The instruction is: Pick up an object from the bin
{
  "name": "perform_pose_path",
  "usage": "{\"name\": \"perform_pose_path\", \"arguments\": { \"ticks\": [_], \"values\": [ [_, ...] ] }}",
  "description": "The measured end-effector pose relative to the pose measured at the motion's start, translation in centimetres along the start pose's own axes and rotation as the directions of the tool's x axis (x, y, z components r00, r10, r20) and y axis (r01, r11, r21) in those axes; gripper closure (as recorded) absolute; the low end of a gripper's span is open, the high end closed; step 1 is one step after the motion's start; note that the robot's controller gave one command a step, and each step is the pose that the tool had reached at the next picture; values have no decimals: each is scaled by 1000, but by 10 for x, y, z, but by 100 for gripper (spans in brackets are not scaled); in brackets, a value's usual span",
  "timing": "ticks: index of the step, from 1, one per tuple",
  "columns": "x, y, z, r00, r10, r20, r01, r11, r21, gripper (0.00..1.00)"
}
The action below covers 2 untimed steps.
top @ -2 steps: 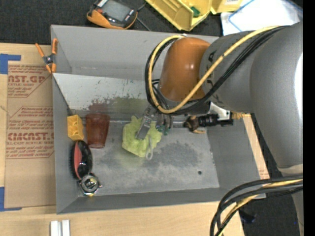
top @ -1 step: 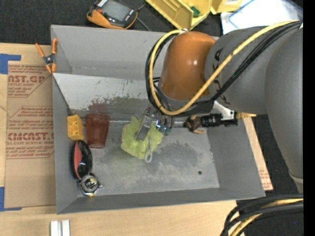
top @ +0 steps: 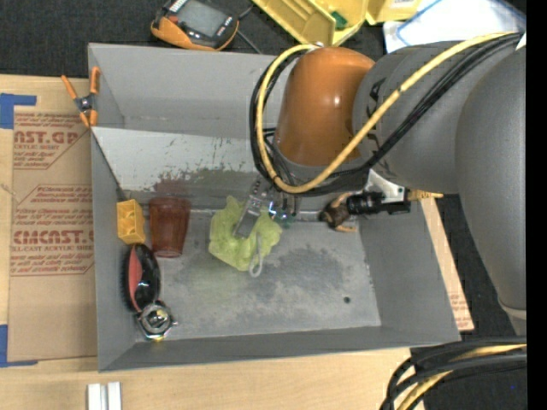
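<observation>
Claw [top: 254, 216] is down low in the grey bin [top: 282, 306], approx mid-floor, a bit toward the far side. Its tip sits on the top right part of a yellow-green fluffy cloth [top: 226, 239], touching or pressed into it. Can't tell whether the claw is open or closed; the tip is half lost against the cloth and under the wrist.

The cloth lies crumpled on the bin floor, centre-left. Most of it spreads left and near of the claw, w/ a small tail hanging off its near right edge. It isn't lifted; it looks flat on the floor.

Arm [top: 461, 118] comes in from the right, w/ the orange cover [top: 320, 101] above the claw and a yellow cable [top: 282, 58] looped round it.

Other things, all apart from the claw:
- dark red cup [top: 169, 226], left of the cloth, near it but not touching, lying on its side by the far wall.
- yellow block [top: 130, 220], just beside the cup on its left, against the left wall.
- red-and-black tool [top: 139, 276], near of the cup, along the left wall.
- small round metal thing [top: 156, 319], at the near left corner, touching or just beside the tool's near end.
- small brown thing [top: 338, 216], right of the claw, partly under the wrist; can't tell what it is.
</observation>
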<state>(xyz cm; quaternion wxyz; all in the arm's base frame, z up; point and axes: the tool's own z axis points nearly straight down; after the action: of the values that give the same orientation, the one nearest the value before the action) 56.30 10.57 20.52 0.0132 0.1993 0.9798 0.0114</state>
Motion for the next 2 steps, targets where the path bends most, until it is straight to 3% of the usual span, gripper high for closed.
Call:
{"name": "perform_pose_path", "arguments": {
  "ticks": [1,2],
  "values": [
    [8,-45,25,949,-315,1,315,949,0,100],
    [3,-47,26,969,-246,-1,246,969,1,100]
  ]
}}
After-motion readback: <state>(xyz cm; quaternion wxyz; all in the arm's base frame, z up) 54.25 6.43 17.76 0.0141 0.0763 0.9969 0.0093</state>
